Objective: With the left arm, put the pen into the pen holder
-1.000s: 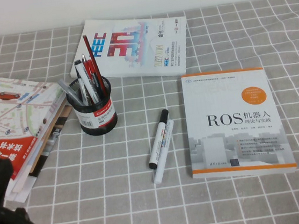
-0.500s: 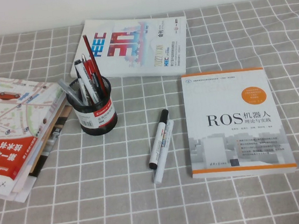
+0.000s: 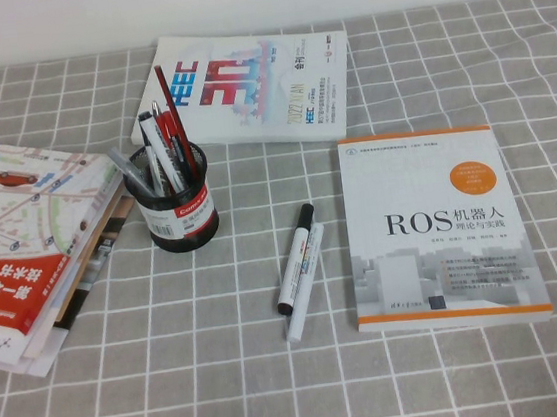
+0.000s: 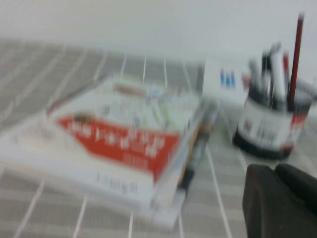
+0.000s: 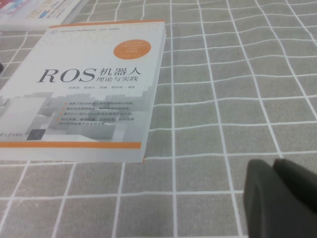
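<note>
Grey checked counter (image 3: 177, 381): pen (image 3: 296, 258) lay right of pen holder (image 3: 173, 205), long axis near-to-far beside a marker (image 3: 304, 288). Left claw (image 4: 277, 203) sat near-left by the book stack (image 3: 21, 248), right claw (image 5: 282, 198) near-right; both jaws were closed.

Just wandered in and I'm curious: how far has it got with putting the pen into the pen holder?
Not done yet: a slim white pen lies right of the pen holder beside a marker. Nothing seems in hand: the left tool hangs near the book stack, the right tool by the ROS book, neither showing a pen. Putting the pen into the holder is still left.
</note>
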You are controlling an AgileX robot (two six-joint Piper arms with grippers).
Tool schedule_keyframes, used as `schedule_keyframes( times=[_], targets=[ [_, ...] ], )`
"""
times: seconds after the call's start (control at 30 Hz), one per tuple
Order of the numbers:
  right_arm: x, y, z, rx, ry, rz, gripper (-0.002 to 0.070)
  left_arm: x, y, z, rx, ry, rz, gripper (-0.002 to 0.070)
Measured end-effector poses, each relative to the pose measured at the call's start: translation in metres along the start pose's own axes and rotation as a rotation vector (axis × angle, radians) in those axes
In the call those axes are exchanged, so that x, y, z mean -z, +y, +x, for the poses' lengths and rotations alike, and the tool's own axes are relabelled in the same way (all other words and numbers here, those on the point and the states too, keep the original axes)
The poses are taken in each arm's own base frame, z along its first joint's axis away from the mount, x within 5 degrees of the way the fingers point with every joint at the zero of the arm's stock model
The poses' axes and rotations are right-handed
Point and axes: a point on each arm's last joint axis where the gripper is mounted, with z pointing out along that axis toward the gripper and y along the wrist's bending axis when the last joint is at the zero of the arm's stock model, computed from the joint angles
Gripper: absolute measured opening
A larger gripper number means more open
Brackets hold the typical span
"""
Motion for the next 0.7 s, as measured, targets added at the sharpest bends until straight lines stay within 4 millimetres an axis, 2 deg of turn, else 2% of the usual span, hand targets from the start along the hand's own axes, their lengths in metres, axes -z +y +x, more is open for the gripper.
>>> schedule_keyframes(
  times=[0.2,0.7],
  targets=[
    [0.0,0.0,0.0,0.0,0.0,0.0,-0.0015,0.001,0.0,0.017,-0.046,0.175,0.0,-0.0001],
    [0.0,0.0,0.0,0.0,0.0,0.0,-0.0015,0.001,0.001,0.018,-0.06,0.19,-0.002,-0.0001]
  ],
)
